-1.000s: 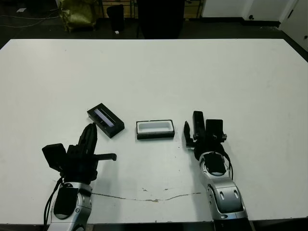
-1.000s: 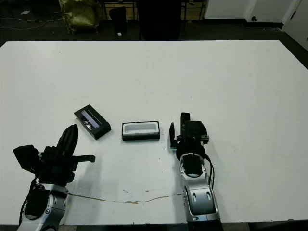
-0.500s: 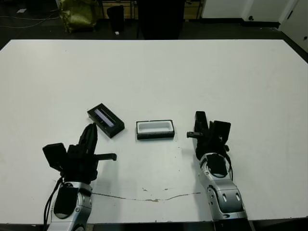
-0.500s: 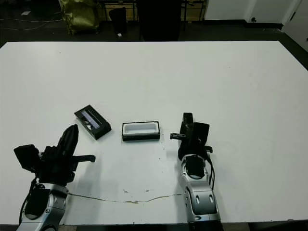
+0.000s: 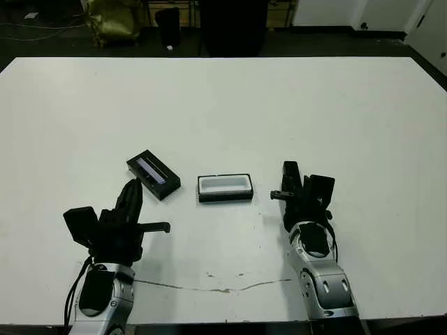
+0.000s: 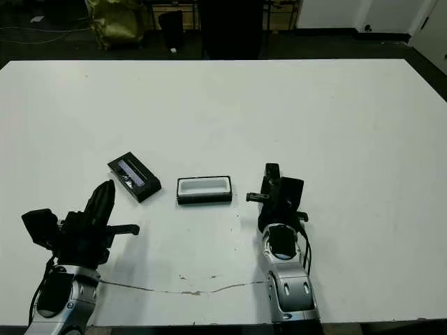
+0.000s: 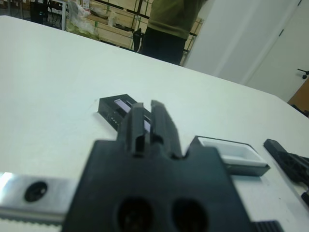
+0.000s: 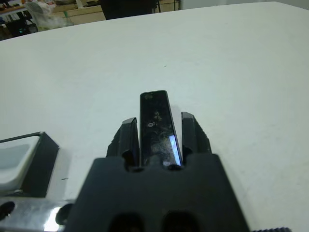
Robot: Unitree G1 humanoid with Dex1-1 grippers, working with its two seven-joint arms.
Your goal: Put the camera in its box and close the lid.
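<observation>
Right gripper (image 8: 157, 133) grasps the camera (image 8: 157, 125) beside the box (image 5: 225, 187); a skewed lowering could catch its rim. Left gripper (image 7: 148, 121) is clenched.

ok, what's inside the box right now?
Nothing visible: the box shows only its white lining, though its near wall hides part of the floor. The camera is clamped in the right gripper beside it, and the lid lies apart.

The box (image 5: 225, 187) sits on the table (image 5: 223, 105), near the middle. The lid (image 5: 153, 174) lies on the table to its left, a bit farther back. The camera (image 8: 157, 126) is between the right gripper's (image 5: 289, 183) fingers, right of the box. The left gripper (image 5: 131, 202) is in front of the lid.
</observation>
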